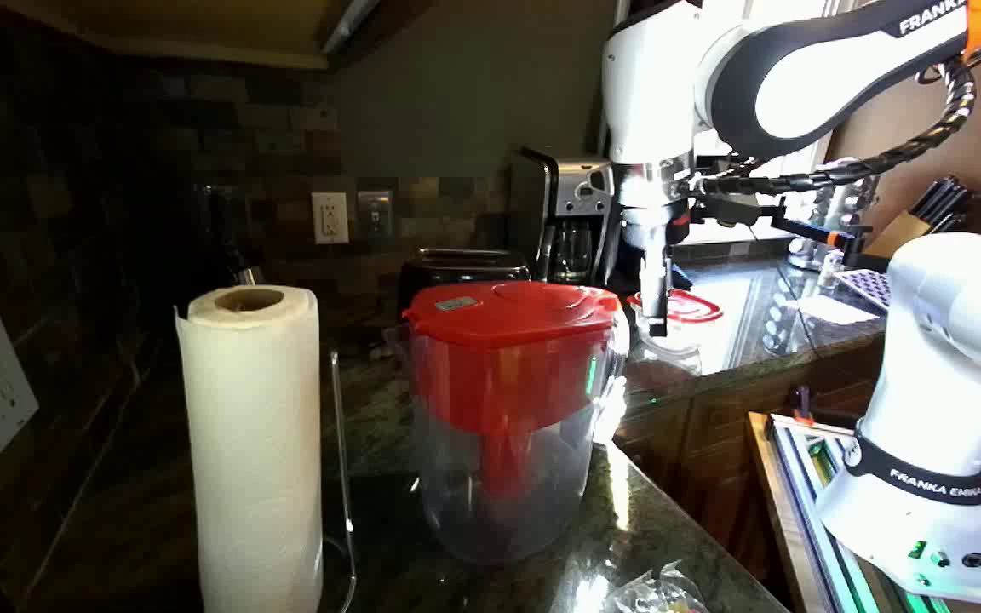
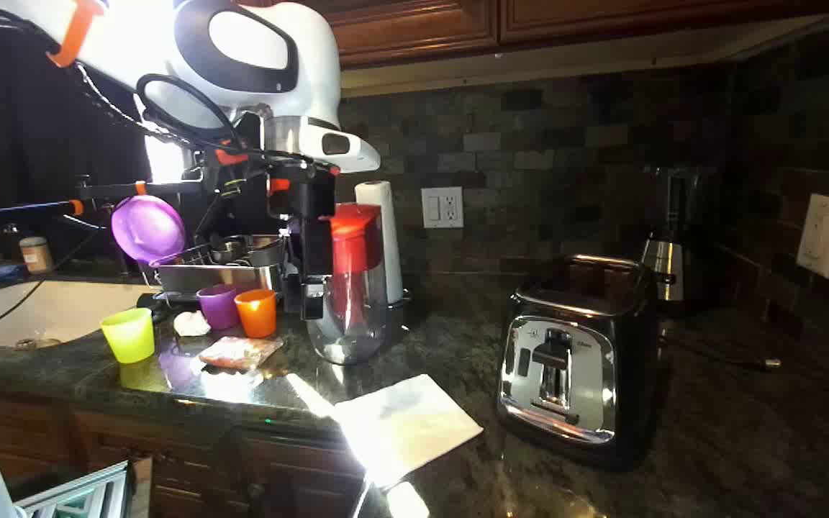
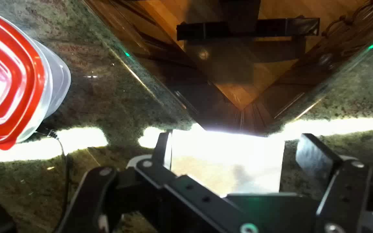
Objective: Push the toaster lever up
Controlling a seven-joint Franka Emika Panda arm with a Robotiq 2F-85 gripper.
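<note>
- On the counter [image 2: 731, 439], right in an exterior view, stood the toaster [image 2: 578, 360].
- The end effector [image 3: 240, 152] hung wide, empty, well apart from it.
- Reaching and raising the lever [image 2: 551, 355] apparently remained.

The counter [image 2: 458, 345] is topped with dark, speckled stone and notched by an inner corner, where a pale sheet [image 2: 414, 417] is laid. Farther in, near the sheet, the toaster [image 2: 573, 367] is stood upright. Toward the front edge in an exterior view, a yellow-green cup [image 2: 129, 336], a purple cup [image 2: 216, 308], an orange cup [image 2: 256, 314] and a plastic packet [image 2: 238, 352] are set. The pitcher [image 1: 499, 409] is placed near the packet, and the paper-towel roll [image 1: 256, 451] nearer the back edge. In the wrist view, a red-lidded container [image 3: 11, 77] is set back from the edge.
</note>
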